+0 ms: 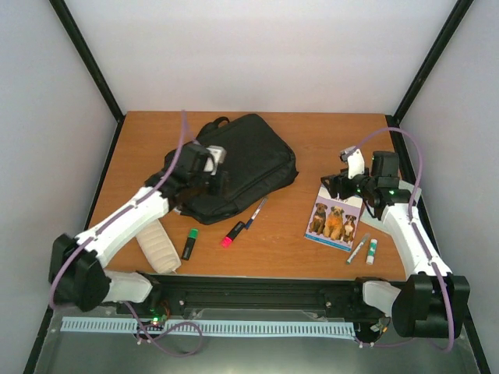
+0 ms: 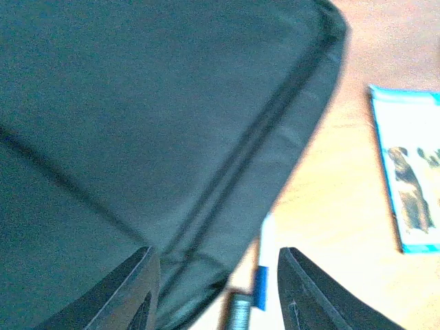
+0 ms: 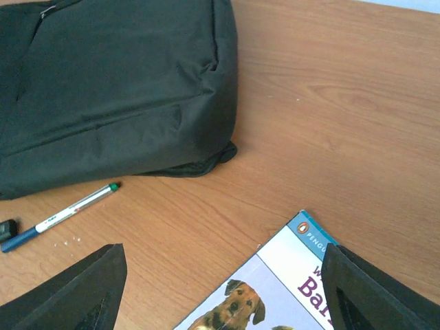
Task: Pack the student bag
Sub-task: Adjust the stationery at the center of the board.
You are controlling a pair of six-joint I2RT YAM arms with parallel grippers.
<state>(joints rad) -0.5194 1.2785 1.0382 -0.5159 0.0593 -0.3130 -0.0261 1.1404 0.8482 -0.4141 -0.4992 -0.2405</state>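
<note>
The black student bag [image 1: 238, 167] lies flat at the table's middle back. It fills the left wrist view [image 2: 151, 117] and shows in the right wrist view [image 3: 110, 89]. My left gripper [image 1: 214, 181] hovers over the bag's near left part, open and empty [image 2: 216, 289]. My right gripper [image 1: 337, 185] is open and empty above the top edge of a book with dogs on its cover [image 1: 334, 220], which also shows in the right wrist view [image 3: 289, 289]. A blue-capped pen [image 1: 254, 214] lies by the bag's near edge, also in the left wrist view [image 2: 262, 265].
A green-black highlighter [image 1: 189, 243], a red-black highlighter [image 1: 232, 233] and a whitish ribbed pouch [image 1: 157, 248] lie near the front left. A grey marker [image 1: 358, 248] and a small green-white tube [image 1: 372, 251] lie by the book's right. Black frame posts stand at the back corners.
</note>
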